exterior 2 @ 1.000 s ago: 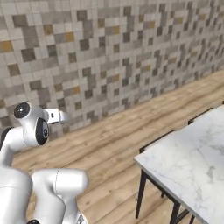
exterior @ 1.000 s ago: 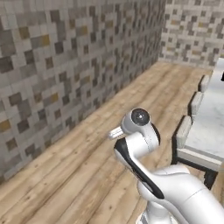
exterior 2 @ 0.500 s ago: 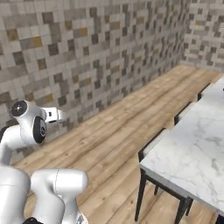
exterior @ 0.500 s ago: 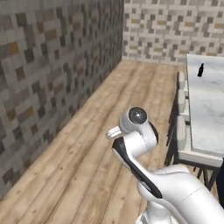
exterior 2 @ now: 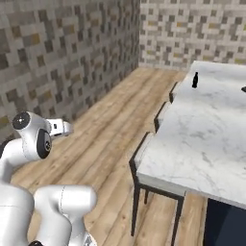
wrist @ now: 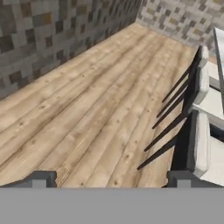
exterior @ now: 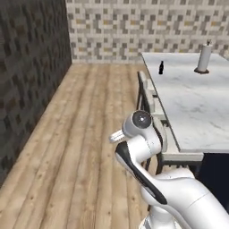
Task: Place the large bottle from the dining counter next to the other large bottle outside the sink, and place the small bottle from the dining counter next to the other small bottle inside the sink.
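The marble dining counter [exterior: 192,103] [exterior 2: 202,129] stretches along the right. A slim dark bottle [exterior: 161,68] [exterior 2: 195,80] stands upright near its far left edge; its size class is unclear from here. My arm is folded close over the base, well short of the counter. In the hand view my gripper [wrist: 109,181] is open with nothing between its fingertips [wrist: 40,178], looking down at the wooden floor. The sink and the bottles by it are out of view.
White stools [exterior: 153,100] [wrist: 202,131] [exterior 2: 161,113] on dark legs line the counter's left side. A white upright roll on a stand [exterior: 204,58] sits on the far part of the counter. Mosaic tile walls [exterior 2: 57,53] close off the left and back, with wooden floor [exterior: 85,134] between.
The whole picture has swung as the base turned: the wall slid left, and the counter with the dark bottle came further into view. The arm keeps its folded pose, gripper open.
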